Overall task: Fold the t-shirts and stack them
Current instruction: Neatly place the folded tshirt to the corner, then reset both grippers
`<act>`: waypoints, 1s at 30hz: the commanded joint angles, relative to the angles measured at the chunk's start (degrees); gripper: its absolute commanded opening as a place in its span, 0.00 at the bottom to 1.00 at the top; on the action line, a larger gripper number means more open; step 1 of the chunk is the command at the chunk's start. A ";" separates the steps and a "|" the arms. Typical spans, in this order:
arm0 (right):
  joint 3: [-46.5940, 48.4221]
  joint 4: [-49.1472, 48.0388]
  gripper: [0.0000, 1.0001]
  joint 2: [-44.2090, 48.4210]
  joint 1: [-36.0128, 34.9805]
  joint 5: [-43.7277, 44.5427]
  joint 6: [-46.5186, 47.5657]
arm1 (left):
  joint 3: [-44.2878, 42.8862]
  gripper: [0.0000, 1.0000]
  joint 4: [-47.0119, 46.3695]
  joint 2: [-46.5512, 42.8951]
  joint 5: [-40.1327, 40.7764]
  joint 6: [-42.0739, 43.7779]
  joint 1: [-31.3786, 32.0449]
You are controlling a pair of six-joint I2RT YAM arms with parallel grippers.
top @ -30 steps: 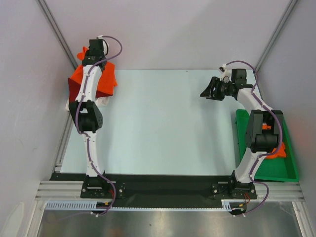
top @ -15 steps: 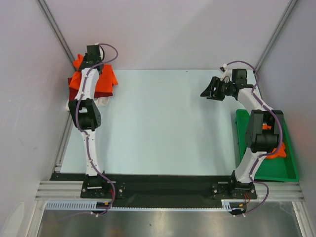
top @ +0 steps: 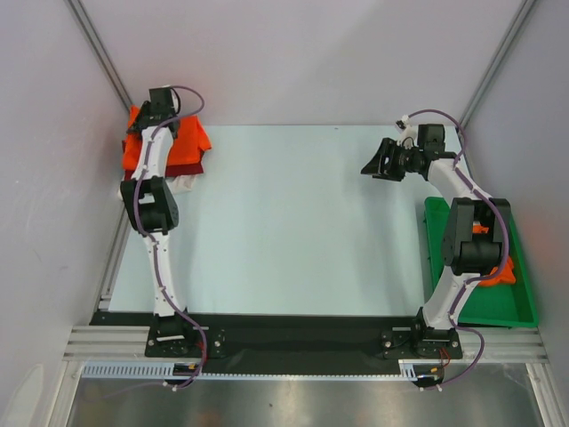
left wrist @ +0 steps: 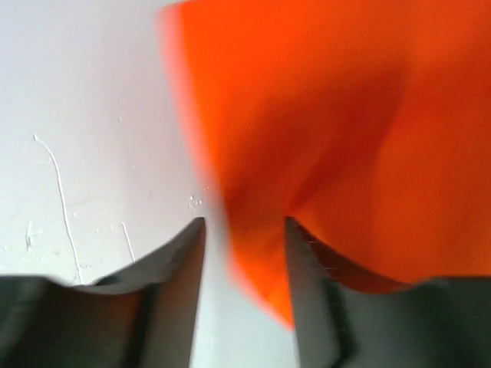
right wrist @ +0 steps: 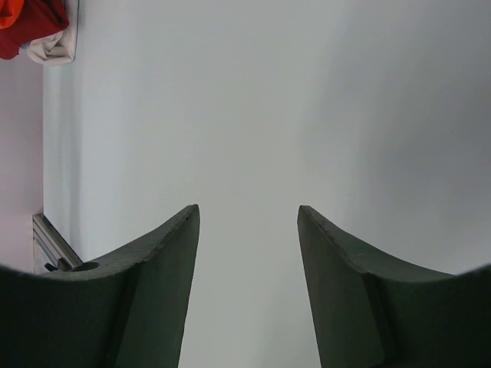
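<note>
A stack of t-shirts lies at the table's far left corner: a bright orange one [top: 188, 142] on top, a dark red one [top: 190, 166] below it, and a white one [top: 185, 182] at the bottom. My left gripper [top: 158, 108] hovers over the back of this stack. In the left wrist view its jaws [left wrist: 244, 222] stand apart, and blurred orange cloth [left wrist: 345, 138] hangs between them against the right finger [left wrist: 307, 291]. My right gripper [top: 375, 163] is open and empty above the table's far right; its wrist view [right wrist: 247, 208] shows the stack's dark red edge [right wrist: 27, 31] far off.
A green plastic bin [top: 511, 307] stands at the right edge beside the right arm's base, with another orange t-shirt [top: 500, 272] in it. Walls close in behind and on both sides. A metal rail [right wrist: 54, 245] runs along the table's left edge.
My left arm has moved toward its base and to the left over the stack. The orange t-shirt has settled flatter on the dark red one. The left jaws have opened. The right arm stayed still.
</note>
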State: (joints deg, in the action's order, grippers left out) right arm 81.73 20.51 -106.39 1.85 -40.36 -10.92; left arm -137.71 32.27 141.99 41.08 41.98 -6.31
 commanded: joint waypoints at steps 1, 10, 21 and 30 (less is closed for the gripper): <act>0.44 -1.97 0.60 1.18 0.17 0.37 -0.16 | -0.36 0.52 -3.79 -1.36 2.34 0.83 0.50; 1.32 -0.83 0.64 2.32 -0.09 1.68 3.96 | 14.20 0.97 -17.75 -16.46 -5.82 0.82 10.77; -8.07 -10.48 1.00 9.62 -1.67 14.59 3.64 | 20.71 1.00 0.94 -27.56 -33.50 -34.89 19.84; -12.48 -11.19 1.00 14.54 -14.06 34.98 6.35 | 28.79 1.00 4.29 -28.00 -49.41 -48.12 19.93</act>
State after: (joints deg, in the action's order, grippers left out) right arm 69.08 12.53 -95.68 -9.56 -15.03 -5.89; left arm -112.53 33.45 115.72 -0.05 1.78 13.67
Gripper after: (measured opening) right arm 0.994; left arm 0.996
